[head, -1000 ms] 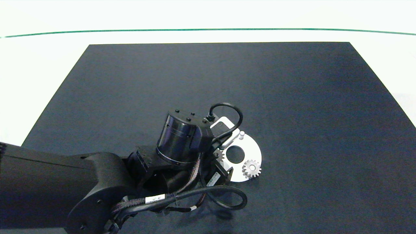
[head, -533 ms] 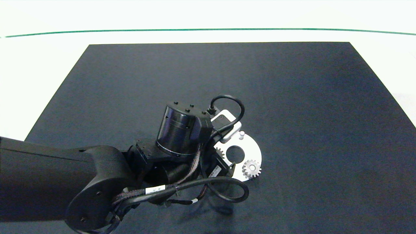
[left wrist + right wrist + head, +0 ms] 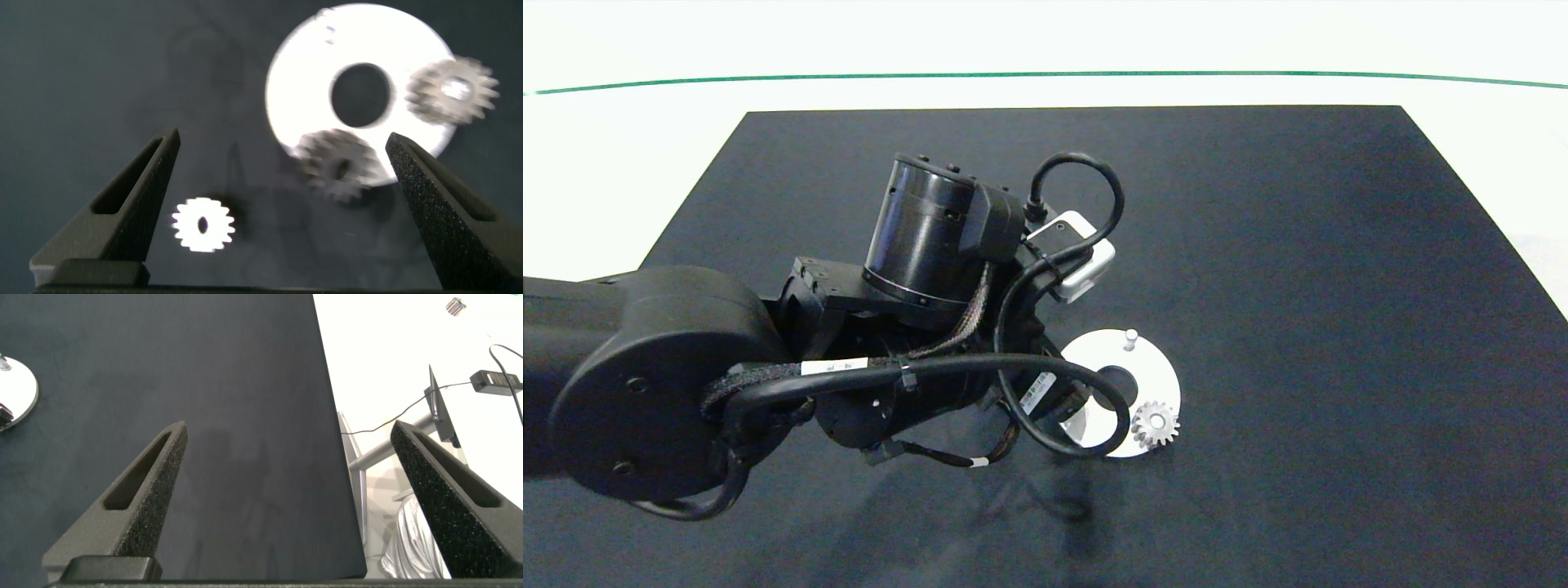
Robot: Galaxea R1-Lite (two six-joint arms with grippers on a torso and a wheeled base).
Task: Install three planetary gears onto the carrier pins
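The white carrier disc [image 3: 1156, 371] lies on the black mat, and one bare carrier pin [image 3: 1129, 336] stands at its far rim. One planetary gear [image 3: 1156, 425] sits on the disc's near right rim. The left wrist view shows that gear [image 3: 453, 88], a second gear [image 3: 339, 163] at the disc [image 3: 302, 73] rim, and a third gear [image 3: 203, 224] lying loose on the mat. My left gripper [image 3: 282, 143] hangs open and empty above them; in the head view the arm hides it. My right gripper [image 3: 286, 429] is open and empty, off to the right.
The black mat [image 3: 1258, 245] covers most of the white table. My left arm [image 3: 915, 327] covers the disc's left part in the head view. In the right wrist view the mat's edge [image 3: 331, 441] runs close by, with cables and a stand beyond it.
My left arm has risen and drawn back to the left, away from the disc. The gear seen at its fingers earlier stays at the disc's left rim.
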